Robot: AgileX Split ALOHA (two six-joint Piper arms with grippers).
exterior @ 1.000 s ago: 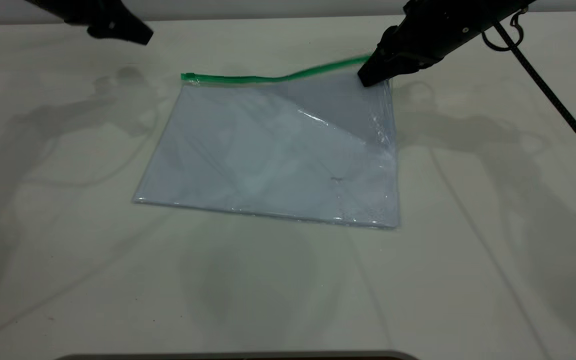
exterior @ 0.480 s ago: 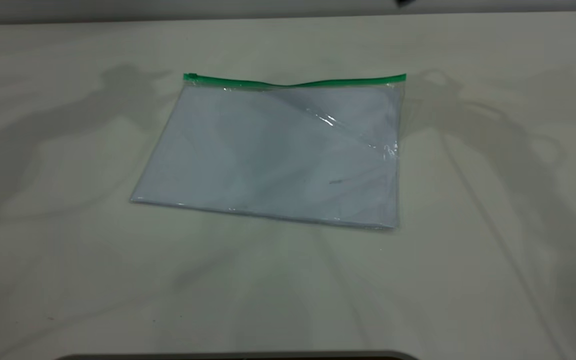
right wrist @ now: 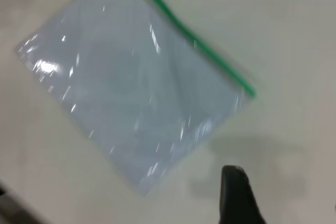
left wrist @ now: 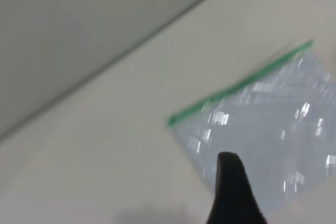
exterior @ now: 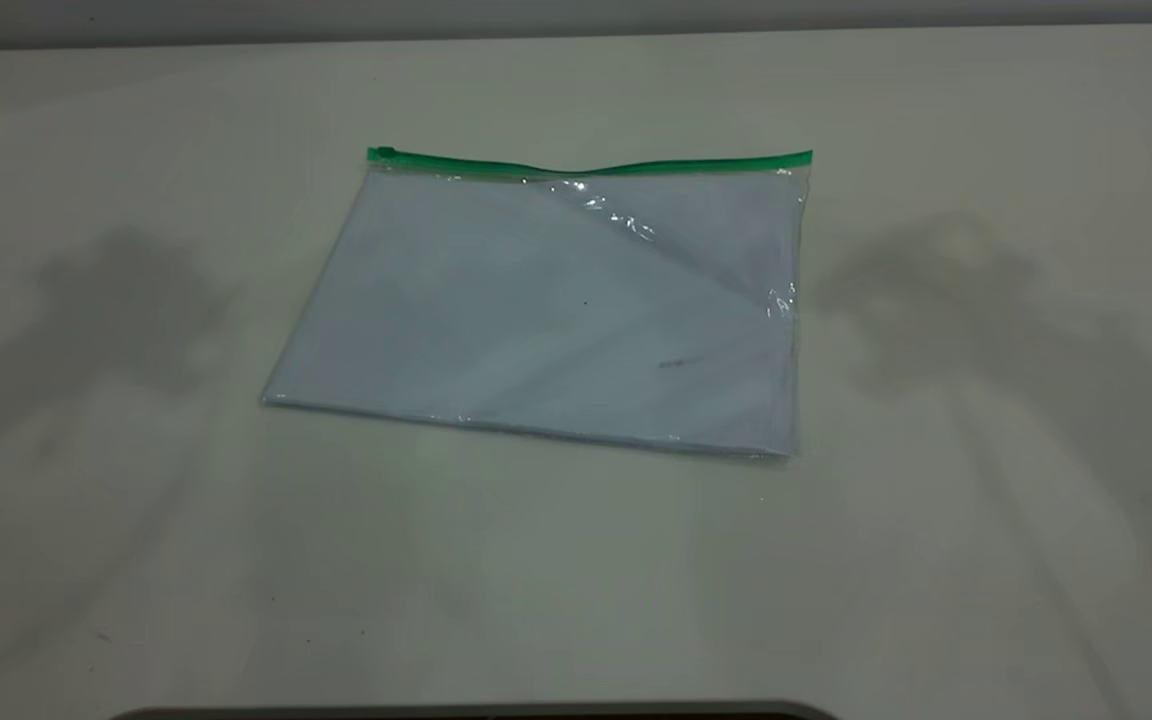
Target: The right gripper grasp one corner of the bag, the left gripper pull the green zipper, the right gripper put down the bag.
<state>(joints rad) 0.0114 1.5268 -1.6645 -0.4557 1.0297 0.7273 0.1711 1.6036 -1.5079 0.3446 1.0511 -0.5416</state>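
From the outside camera I see the bag (exterior: 556, 310) lying flat on the white table (exterior: 986, 560), clear plastic over white paper, with nothing touching it. The green zipper (exterior: 591, 165) runs along its far long edge, with the small slider tab (exterior: 381, 153) at the end on my left arm's side. A second ago my right gripper was pinching the far corner on its own side and holding that end of the green strip up off the table; now the corner is down and the strip lies nearly straight, with only a slight dip near its middle. Both arms have left the outside view, and only their soft shadows fall on the table to either side of the bag.

The left gripper (left wrist: 233, 192) shows one dark fingertip above the table, the bag beyond it. The right gripper (right wrist: 239, 195) shows the same, clear of the bag. How far either is open, I cannot tell; neither holds anything.
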